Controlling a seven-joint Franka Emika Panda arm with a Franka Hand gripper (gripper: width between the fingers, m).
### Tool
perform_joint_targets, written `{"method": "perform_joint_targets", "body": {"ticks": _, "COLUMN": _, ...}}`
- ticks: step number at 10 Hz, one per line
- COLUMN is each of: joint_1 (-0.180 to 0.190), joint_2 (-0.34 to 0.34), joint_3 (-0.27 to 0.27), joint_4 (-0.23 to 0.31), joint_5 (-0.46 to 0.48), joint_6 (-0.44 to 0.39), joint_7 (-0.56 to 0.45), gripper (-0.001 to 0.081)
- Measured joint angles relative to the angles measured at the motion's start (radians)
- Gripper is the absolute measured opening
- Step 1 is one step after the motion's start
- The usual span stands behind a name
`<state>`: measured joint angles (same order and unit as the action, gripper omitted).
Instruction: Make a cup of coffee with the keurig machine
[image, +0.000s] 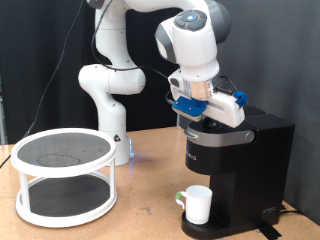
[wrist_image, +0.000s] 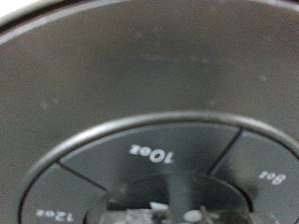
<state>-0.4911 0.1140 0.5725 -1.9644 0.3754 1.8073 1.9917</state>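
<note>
The cup (image: 197, 204) stands nearest to the camera, upright on the round base of the coffee machine (image: 240, 160), under the spout, with its handle at about 9 o'clock. It looks already placed. Above it, at 12 o'clock from the cup, the pincer (image: 197, 117) rests on or just over the top of the machine; its fingers are pressed together, with nothing between them.

The wrist view is filled by the round panel of buttons (wrist_image: 154, 154), marked 10oz, 8oz and 12oz, very close. I judge that the step is to press a size button. For this the push should go straight down on one segment only, gently, not on the dividing lines.

There is free room above the machine. At 9 o'clock, well apart on the surface (image: 150, 215), stands a white two-level rack (image: 63, 175); behind it is the arm's base (image: 112, 135).
</note>
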Motion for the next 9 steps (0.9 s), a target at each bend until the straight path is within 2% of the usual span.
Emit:
{"method": "perform_joint_targets", "body": {"ticks": 3, "joint_1": 0.001, "joint_2": 0.017, "joint_3": 0.001, "joint_4": 0.019, "joint_5": -0.016, "joint_6": -0.009, "joint_7": -0.005, "gripper": 0.0}}
{"method": "perform_joint_targets", "body": {"ticks": 5, "joint_1": 0.002, "joint_2": 0.001, "joint_3": 0.004, "joint_4": 0.002, "joint_5": -0.02, "joint_6": 0.016, "joint_7": -0.069, "gripper": 0.0}}
{"method": "perform_joint_targets", "body": {"ticks": 7, "joint_1": 0.002, "joint_2": -0.045, "joint_3": 0.008, "joint_4": -0.046, "joint_5": 0.005, "joint_6": 0.056, "joint_7": -0.172, "gripper": 0.0}}
{"method": "perform_joint_targets", "body": {"ticks": 9, "joint_1": 0.002, "joint_2": -0.115, "joint_3": 0.008, "joint_4": -0.117, "joint_5": 0.086, "joint_6": 0.077, "joint_7": -0.279, "gripper": 0.0}}
